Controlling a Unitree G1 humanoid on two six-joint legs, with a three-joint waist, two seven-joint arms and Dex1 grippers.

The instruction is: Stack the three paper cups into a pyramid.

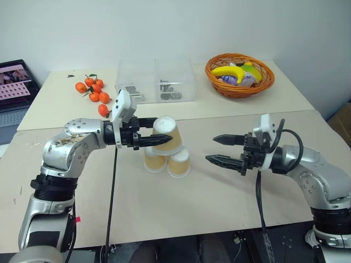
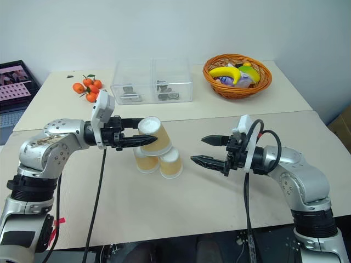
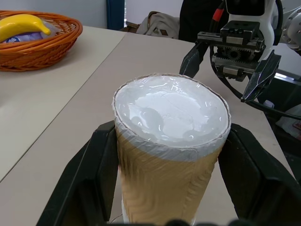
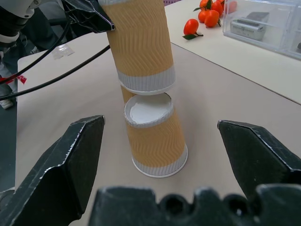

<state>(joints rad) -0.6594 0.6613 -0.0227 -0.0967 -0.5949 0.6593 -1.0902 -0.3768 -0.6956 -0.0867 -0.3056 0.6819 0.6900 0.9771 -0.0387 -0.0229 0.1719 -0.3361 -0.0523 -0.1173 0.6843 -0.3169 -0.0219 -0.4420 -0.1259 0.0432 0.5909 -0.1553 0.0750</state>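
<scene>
A: Holding 1 paper cup, is the left end effector?

B: Yes, its 2 black fingers are clamping the cup's tan sides, with the white end facing up and toward the camera. That cup is hanging tilted just above the 2 base cups, and whether it is touching them I cannot tell.

A: Where are the base cups sitting?

B: They are standing upside down, side by side and touching, on the near bench, between the 2 arms.

A: And the right end effector?

B: It is hovering to the right of the base cups, well apart from them, with its fingers spread wide and gripping nothing.

A: Anything lying beyond the base cups?

B: A clear plastic box is sitting directly behind them on the far bench. Left of the box are small oranges, and right of it is a wicker basket with a banana.
</scene>
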